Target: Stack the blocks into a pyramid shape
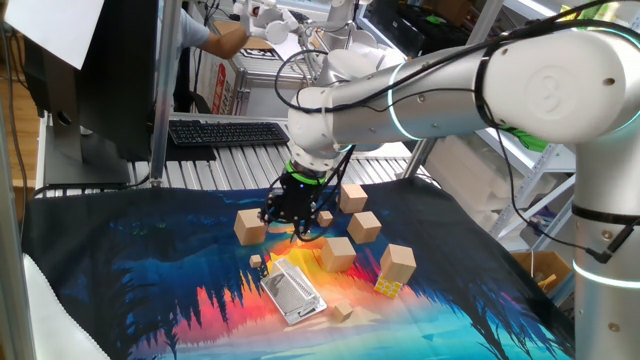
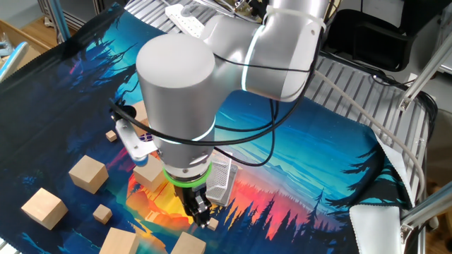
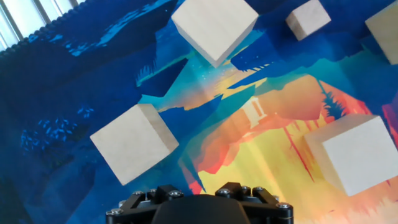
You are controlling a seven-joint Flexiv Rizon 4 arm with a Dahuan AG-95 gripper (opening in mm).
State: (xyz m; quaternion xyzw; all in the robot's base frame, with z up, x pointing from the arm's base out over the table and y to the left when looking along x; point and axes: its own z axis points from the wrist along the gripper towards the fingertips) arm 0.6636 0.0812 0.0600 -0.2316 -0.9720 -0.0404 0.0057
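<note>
Printed forest-scene mat [image 1: 150, 260] covers the surface. Several tan blocks [image 1: 249, 226] lie scattered flat, unstacked, around the arm's fingers [image 1: 293, 215], which point straight down, holding nothing; their opening cannot be told. One block [image 1: 397, 264] sits atop a yellow puzzle cube [image 1: 388, 287].

Two opposite fixed views; close downward hand view above mat [image 3: 74, 93].
</note>
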